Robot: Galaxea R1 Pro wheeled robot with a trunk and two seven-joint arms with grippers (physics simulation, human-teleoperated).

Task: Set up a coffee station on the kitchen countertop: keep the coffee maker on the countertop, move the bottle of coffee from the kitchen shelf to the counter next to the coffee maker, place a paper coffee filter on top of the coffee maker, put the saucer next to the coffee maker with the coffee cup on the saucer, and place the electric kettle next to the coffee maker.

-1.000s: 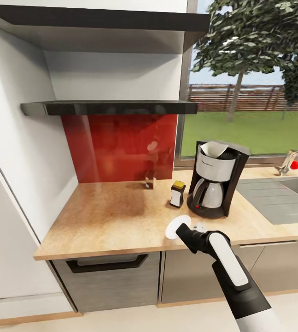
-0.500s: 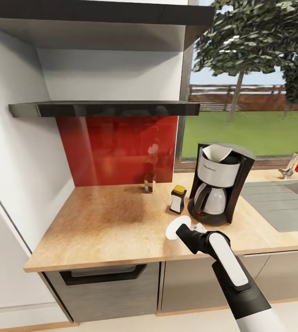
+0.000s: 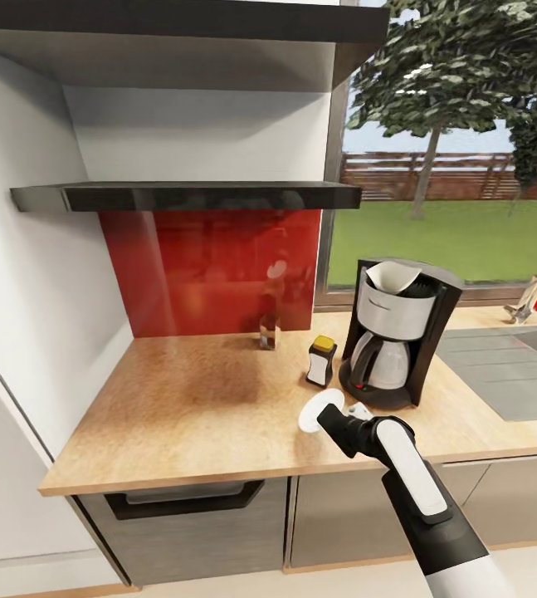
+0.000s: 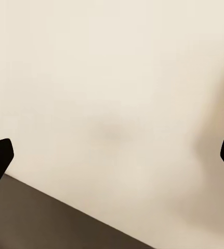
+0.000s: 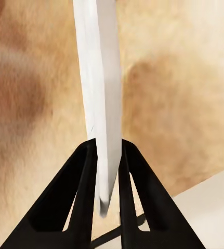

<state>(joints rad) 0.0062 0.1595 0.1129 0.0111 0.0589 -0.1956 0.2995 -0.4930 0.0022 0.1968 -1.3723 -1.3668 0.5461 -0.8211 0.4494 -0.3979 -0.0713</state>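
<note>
The right gripper [image 5: 107, 155] was clamped on the saucer [image 3: 319, 409], held on edge above the countertop [image 3: 202, 399] just in front of the coffee maker [image 3: 397, 332]. The left gripper [image 4: 112, 155] stood open. The saucer should be levelled, lowered beside the machine clear of the coffee jar [image 3: 320, 360], then released.

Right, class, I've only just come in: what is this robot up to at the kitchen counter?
It is setting up a coffee station. The right end effector is shut on the saucer, holding it edge-on above the kitchen countertop, in front of the coffee maker. The paper coffee filter already sits on top of the coffee maker, and the bottle of coffee stands beside it. The left end effector is open and holds nothing.
</note>
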